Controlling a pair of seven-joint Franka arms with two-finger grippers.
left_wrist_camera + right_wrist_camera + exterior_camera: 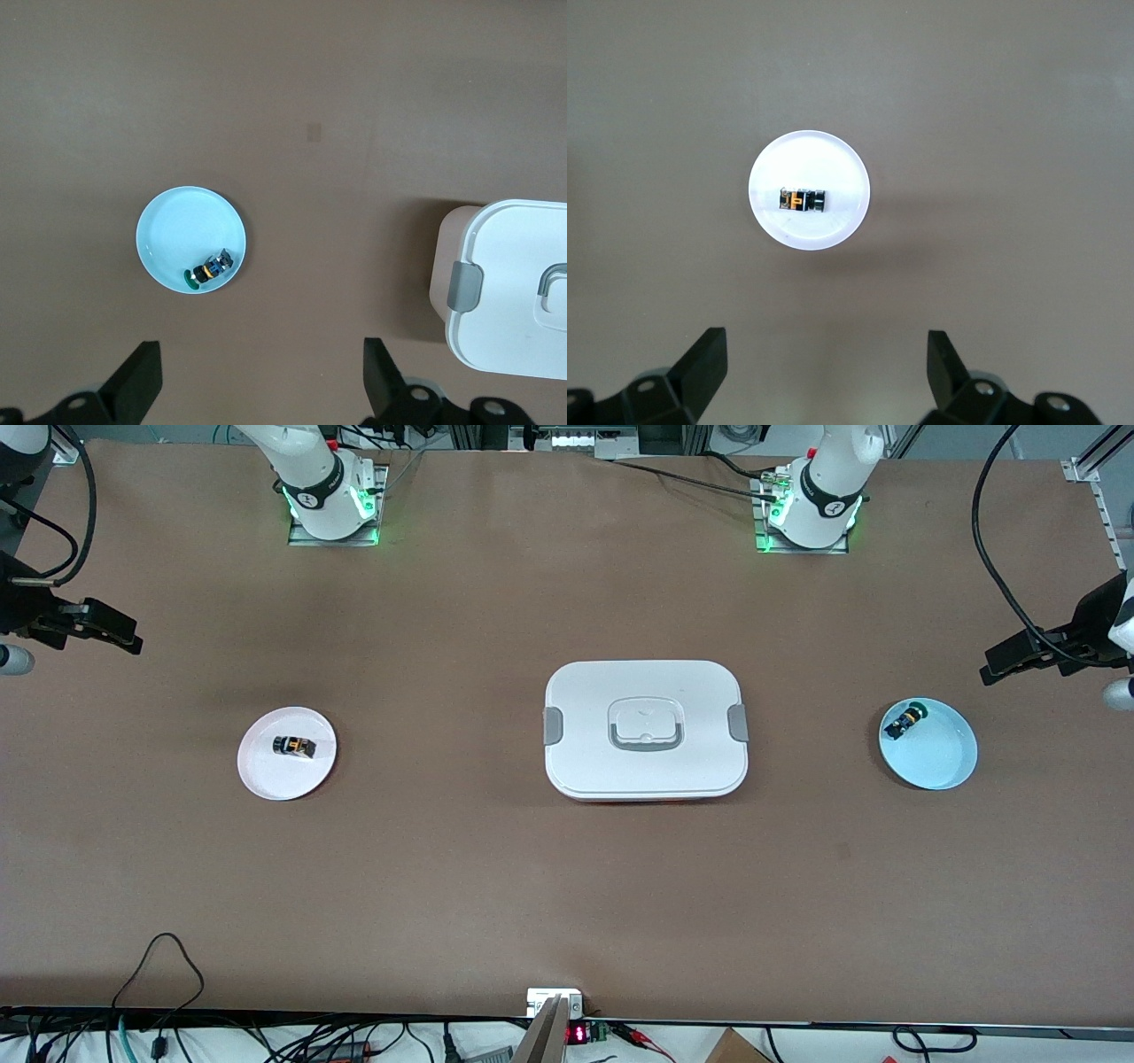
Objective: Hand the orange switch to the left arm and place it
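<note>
Orange switch (293, 746): lies on its side in the middle of a white plate (266, 775), left of centre in the front view, toward the right arm's end of the table (496, 886). In the right wrist view the switch (802, 199) sits at the centre of the plate (833, 168), orange parts showing between black ends.

Box (646, 729): white, lid on, grey latches at both short sides, resting on the table at the centre of the front view, between the two plates and well apart from each. Its corner and one latch appear at the right edge of the left wrist view (505, 292).

Green-capped switch (907, 718): lies in a light blue plate (939, 757) at the right of the front view, near that plate's upper-left rim; in the left wrist view it (209, 268) rests by the rim of the plate (177, 226).

Right end effector (97, 627): at the left edge of the front view, up over the table's end, fingers spread wide and holding nothing; its two fingertips (709, 354) frame the bottom of the right wrist view.

Left end effector (1019, 657): at the right edge of the front view, up over the table near the blue plate, fingers wide apart and empty; a fingertip (142, 367) shows low in the left wrist view.
</note>
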